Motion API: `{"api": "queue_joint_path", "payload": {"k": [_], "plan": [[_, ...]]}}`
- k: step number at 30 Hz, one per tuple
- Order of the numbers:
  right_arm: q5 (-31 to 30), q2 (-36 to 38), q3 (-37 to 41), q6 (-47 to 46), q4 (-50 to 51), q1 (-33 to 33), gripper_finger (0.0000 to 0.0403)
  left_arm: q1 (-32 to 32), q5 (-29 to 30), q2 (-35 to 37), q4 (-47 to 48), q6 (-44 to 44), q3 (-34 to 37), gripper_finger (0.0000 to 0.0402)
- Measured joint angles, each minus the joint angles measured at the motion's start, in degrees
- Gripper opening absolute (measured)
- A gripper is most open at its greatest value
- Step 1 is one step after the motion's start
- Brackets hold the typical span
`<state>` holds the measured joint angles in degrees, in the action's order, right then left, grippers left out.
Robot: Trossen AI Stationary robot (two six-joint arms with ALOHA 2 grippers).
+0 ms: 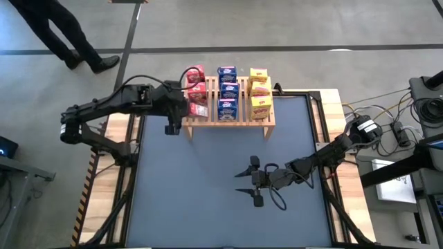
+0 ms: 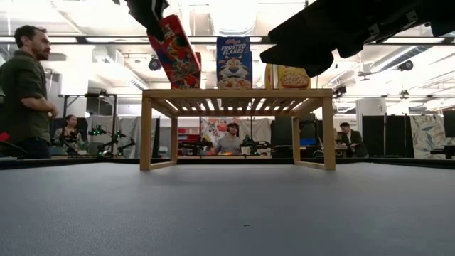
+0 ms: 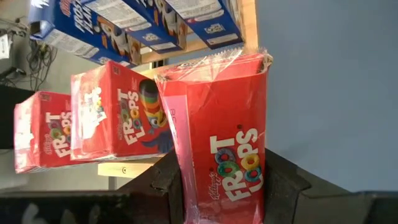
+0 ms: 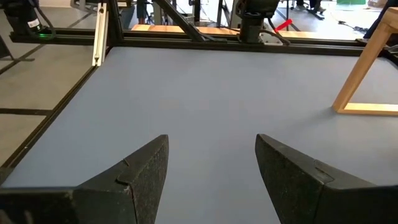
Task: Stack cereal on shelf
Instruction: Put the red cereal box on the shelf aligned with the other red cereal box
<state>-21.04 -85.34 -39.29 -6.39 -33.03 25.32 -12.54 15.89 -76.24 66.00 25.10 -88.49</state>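
The light wood shelf [image 1: 257, 122] stands at the table's far side with small cereal boxes on top in three columns: red [image 1: 196, 75], blue [image 1: 227, 88] and yellow [image 1: 259, 90]. My left gripper [image 1: 187, 104] is at the shelf's left near corner, shut on a red Froot Loops box [image 1: 199, 109]. In the low view that box [image 2: 174, 50] is tilted above the shelf top [image 2: 238, 93]. In the left wrist view two other red boxes [image 3: 118, 115] stand behind it. My right gripper [image 1: 242, 182] is open over the bare mat, clear of the shelf. My left gripper pinches the red box between its two fingers [image 3: 163, 182], one on each side of the printed face at the box's upper end [image 3: 217, 193]. It comes from above, slanting from the table's left. The box hangs tilted; whether its lower end [image 2: 186, 82] touches the shelf top I cannot tell.
The dark grey mat [image 1: 208, 194] spreads out in front of the shelf, with wooden table edges and black frame rails at both sides. In the right wrist view a shelf leg [image 4: 357, 81] shows far off. People stand and sit in the room beyond the table [image 2: 25, 92].
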Motion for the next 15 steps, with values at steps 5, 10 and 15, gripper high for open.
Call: {"api": "queue_joint_path", "payload": {"k": [5, 10, 15], "plan": [[0.0, -0.66, 0.0, 0.0, -0.15, -0.02, 0.0228, -1.48, -0.35, -1.9, 0.0, 0.5, 0.0, 0.013], [-0.02, -1.88, 0.0, -0.04, -0.29, -0.09, 0.0228, -2.96, -1.98, -3.13, 0.02, 0.59, 0.0, 0.013], [-0.02, -2.6, -0.05, -0.02, -0.26, -0.13, 0.0228, -3.8, -4.37, -3.02, 0.11, 0.74, 0.0, 0.013]]}}
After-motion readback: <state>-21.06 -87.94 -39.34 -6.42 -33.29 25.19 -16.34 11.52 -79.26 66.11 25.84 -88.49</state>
